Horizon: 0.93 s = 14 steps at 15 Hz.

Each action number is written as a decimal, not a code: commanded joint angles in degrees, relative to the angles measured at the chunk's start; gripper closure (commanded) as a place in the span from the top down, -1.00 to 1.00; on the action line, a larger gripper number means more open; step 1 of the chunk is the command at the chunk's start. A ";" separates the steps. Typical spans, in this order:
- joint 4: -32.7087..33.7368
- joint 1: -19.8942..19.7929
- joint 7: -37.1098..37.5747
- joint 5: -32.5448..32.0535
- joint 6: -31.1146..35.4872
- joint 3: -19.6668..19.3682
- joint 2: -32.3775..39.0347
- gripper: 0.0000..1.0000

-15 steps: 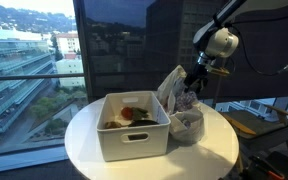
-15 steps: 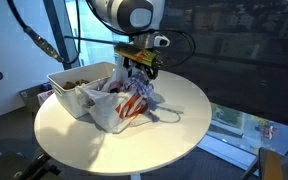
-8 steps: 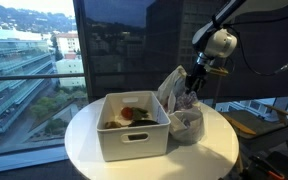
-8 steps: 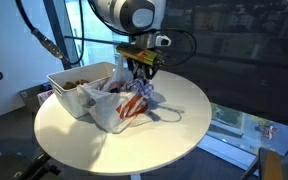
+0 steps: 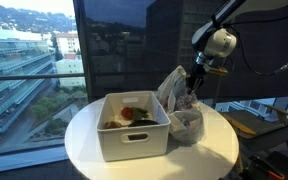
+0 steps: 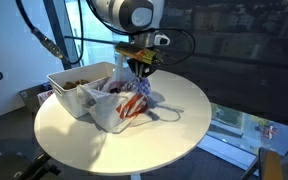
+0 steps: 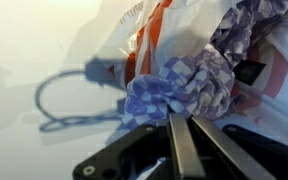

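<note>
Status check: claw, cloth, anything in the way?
Claw shut, tips against checkered cloth; pinch unconfirmed. Cloth sits in plastic bag beside white bin. Loop-shaped shadow of my own cable close by, clear of claw.

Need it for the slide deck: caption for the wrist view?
Gripper shut against a blue checkered cloth by a plastic bag on a white table.

arm (image 5: 216, 42) angled downward, jaws pressed tight together
</note>
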 commanded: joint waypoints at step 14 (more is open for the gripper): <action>-4.57 4.09 -9.25 0.89 -15.27 3.87 -10.76 -0.85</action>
